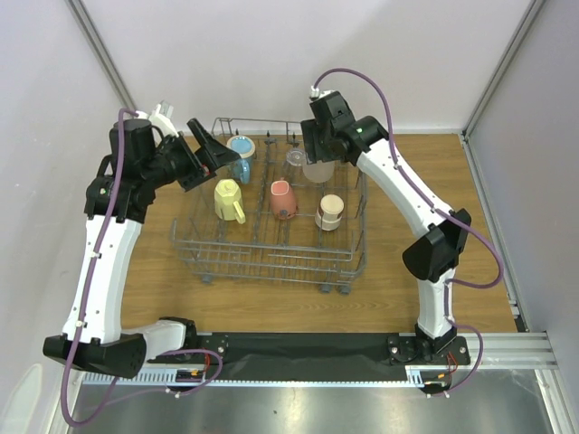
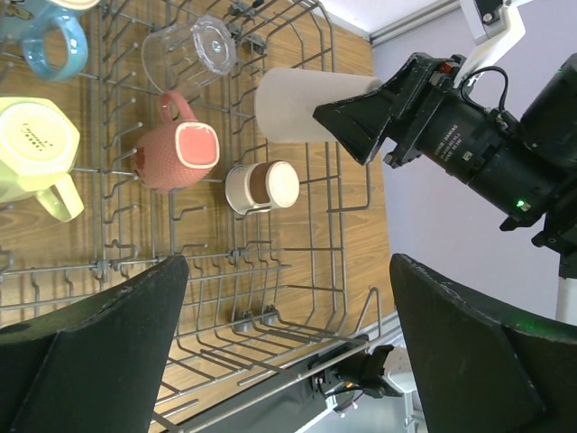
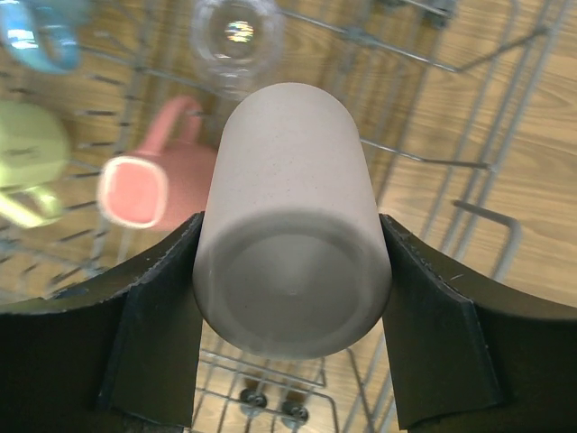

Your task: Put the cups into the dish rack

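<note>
The grey wire dish rack stands mid-table. Inside it are a blue cup, a pale yellow mug, a salmon pink mug, a clear glass and a cream-and-brown cup. My right gripper is shut on a beige cup, held bottom-up towards the camera above the rack's back right part. At the rack's back left edge my left gripper hovers open, nothing between its fingers.
The rack's upright tines and wire walls surround the cups. Small wheels show under its near side. Bare wooden tabletop lies to the rack's right, and white walls close in on both sides.
</note>
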You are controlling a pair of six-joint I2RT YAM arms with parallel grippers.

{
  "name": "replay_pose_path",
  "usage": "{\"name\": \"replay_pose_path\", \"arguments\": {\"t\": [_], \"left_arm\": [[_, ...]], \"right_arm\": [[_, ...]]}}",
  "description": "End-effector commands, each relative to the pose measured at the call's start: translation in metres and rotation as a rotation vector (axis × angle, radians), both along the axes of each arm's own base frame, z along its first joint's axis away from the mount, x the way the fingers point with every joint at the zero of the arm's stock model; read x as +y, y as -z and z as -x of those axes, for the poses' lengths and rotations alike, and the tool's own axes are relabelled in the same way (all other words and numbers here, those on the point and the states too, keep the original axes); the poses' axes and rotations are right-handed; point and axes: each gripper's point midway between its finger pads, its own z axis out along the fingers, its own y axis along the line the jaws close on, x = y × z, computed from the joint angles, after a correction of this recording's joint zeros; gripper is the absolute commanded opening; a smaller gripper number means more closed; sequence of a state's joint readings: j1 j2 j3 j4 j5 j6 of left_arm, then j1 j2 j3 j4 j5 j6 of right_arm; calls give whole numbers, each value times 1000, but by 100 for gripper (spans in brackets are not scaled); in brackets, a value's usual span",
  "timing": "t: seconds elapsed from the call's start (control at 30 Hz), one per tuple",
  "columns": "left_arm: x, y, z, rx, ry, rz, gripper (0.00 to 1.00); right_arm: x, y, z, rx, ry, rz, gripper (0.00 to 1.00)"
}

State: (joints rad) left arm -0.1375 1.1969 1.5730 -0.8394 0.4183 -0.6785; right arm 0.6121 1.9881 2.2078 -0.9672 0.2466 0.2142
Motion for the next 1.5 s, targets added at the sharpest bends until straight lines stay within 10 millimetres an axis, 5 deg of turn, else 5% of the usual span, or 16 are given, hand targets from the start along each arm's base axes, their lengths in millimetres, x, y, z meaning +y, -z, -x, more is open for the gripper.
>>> {"name": "replay_pose_path", "arguments": {"t": [0.0,0.53,1.13,1.47], "left_arm": [[7,-17,3,-63,-6,-19,100],[6,-17,-6,-60,-2,-5,100],[15,-16,-6,-60,-32,4,100],[12,-16,-7,-53,-20,28,100]], "right_arm": [[-21,-20,-18,-94,92,64,0],[-34,5,-40,-61,179,62,0],[-20,43,-43,46,156,23,2],[-31,66,-32,122,179,81,25]]}}
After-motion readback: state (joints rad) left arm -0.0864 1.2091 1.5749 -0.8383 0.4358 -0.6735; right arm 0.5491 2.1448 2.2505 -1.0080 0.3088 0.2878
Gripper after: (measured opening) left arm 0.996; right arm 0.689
